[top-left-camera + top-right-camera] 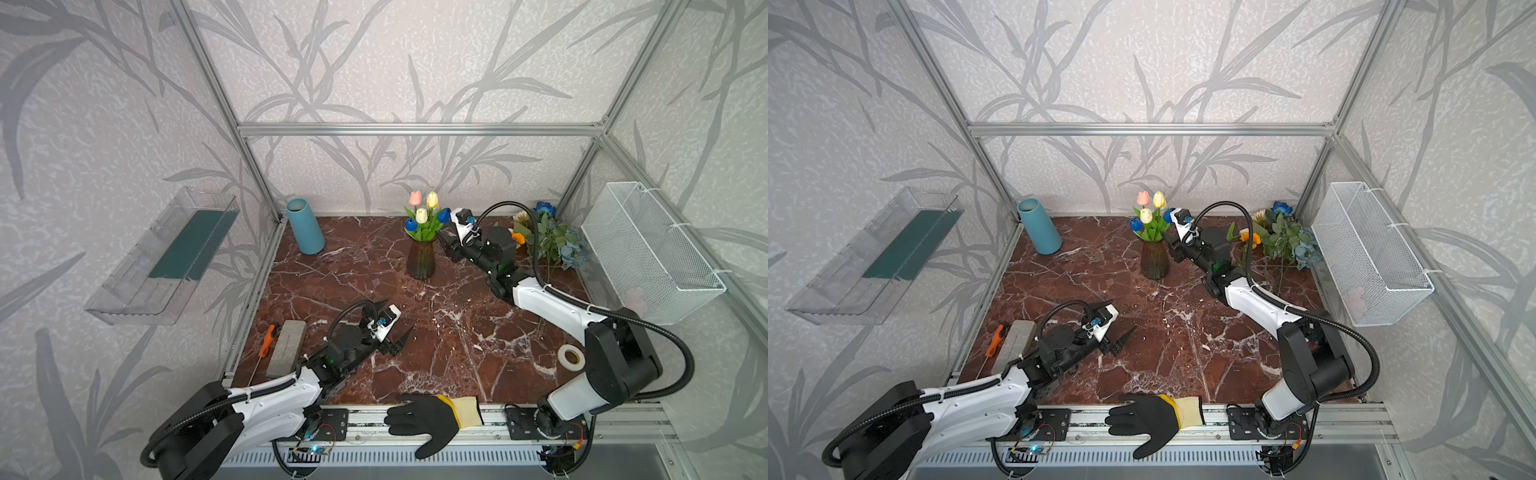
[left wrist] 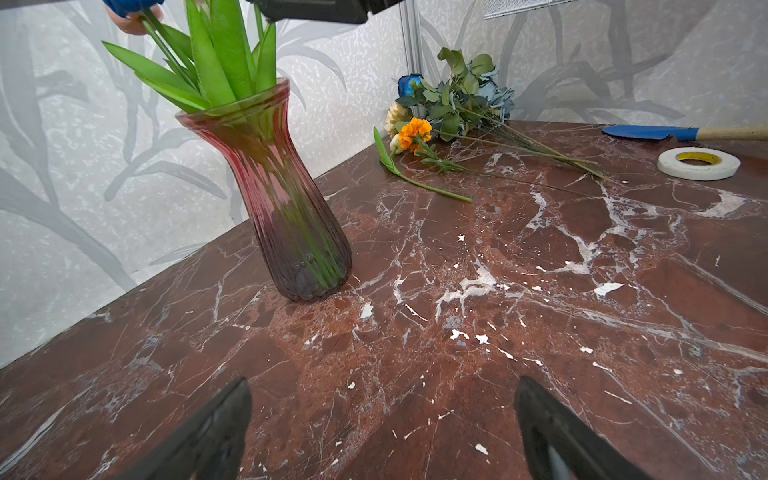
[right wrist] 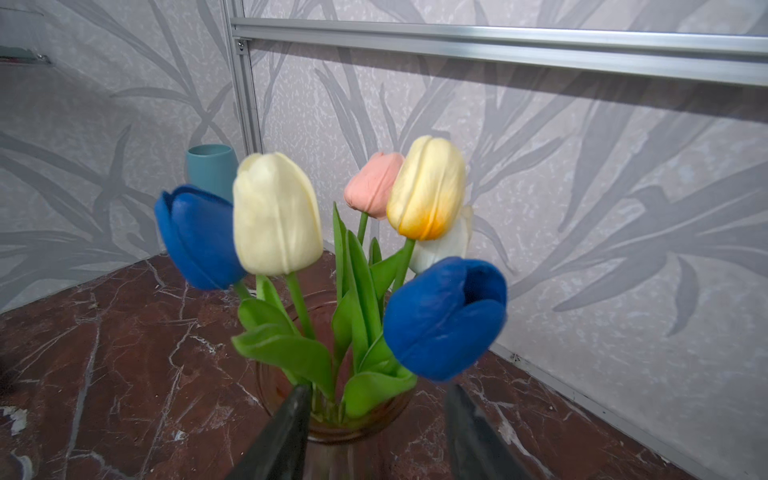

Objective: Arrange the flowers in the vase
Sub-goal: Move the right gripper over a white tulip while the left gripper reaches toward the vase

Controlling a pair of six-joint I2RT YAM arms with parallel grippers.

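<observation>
The tulips (image 3: 276, 214) are in, heads fanned above the rim of the ribbed red glass vase (image 1: 420, 259), which stands upright toward the back of the marble table (image 1: 365, 291).

The right gripper (image 3: 376, 399) sits right at that rim, jaws partly parted, nothing pinched between them.

The other flowers lie flat in the far right corner: orange marigold (image 2: 415, 131), cream daisy (image 2: 395, 116), deep-blue rose (image 2: 409, 83) and dusty-blue rose bunch (image 2: 496, 93), thin stems trailing toward the front.

They look light, with soft heads and springy stems. My call is to pinch mid-stem, below the leaves, never the bloom. The glass vase is waisted and crowded on top, so I'd say a knock at the rim could tip it.

The left gripper (image 2: 384, 395) is spread wide and empty, low over the front left, well apart from the vase.

Room looks tight at that pile, with the wire basket (image 1: 648, 249) just beside it, walls behind and the tape roll (image 1: 570, 357) near the stem ends. The middle of the table offers open marble.
</observation>
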